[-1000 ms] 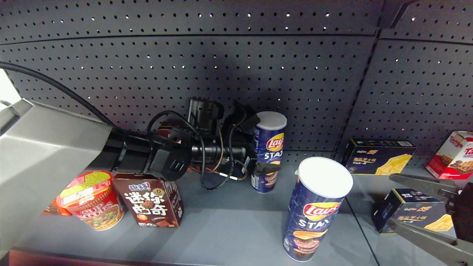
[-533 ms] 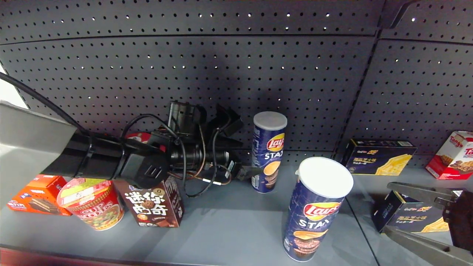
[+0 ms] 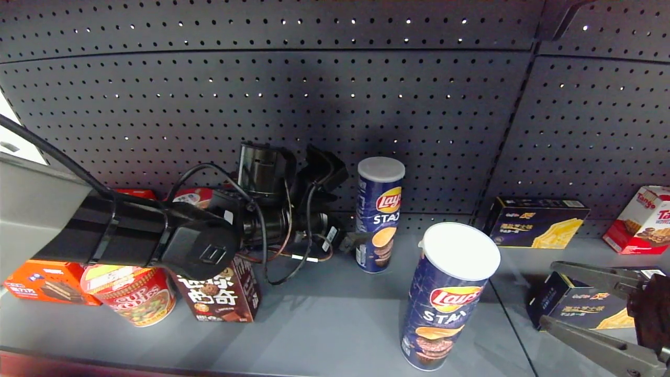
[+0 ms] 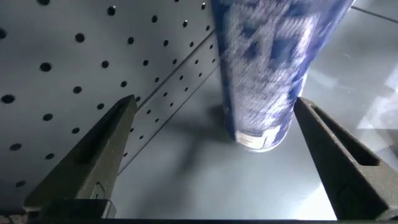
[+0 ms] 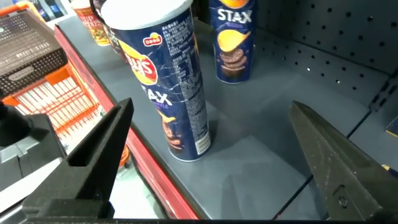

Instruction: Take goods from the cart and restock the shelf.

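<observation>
Two blue chip cans stand upright on the grey shelf. The rear can is near the pegboard, and the front can is near the shelf's front edge. My left gripper is open just left of the rear can, a fingertip still at its side. In the left wrist view the rear can stands just beyond the open gripper. My right gripper is open at the right, over a dark blue box. In the right wrist view the front can and the rear can stand ahead of the open gripper.
A cup of noodles, a brown box and an orange box sit under my left arm. Another dark blue box and a red-and-white box are at the back right. An orange basket lies below the shelf's red front edge.
My left gripper has stayed open at the rear can and drawn back to the left. The can stays upright. The right gripper has shifted slightly.
</observation>
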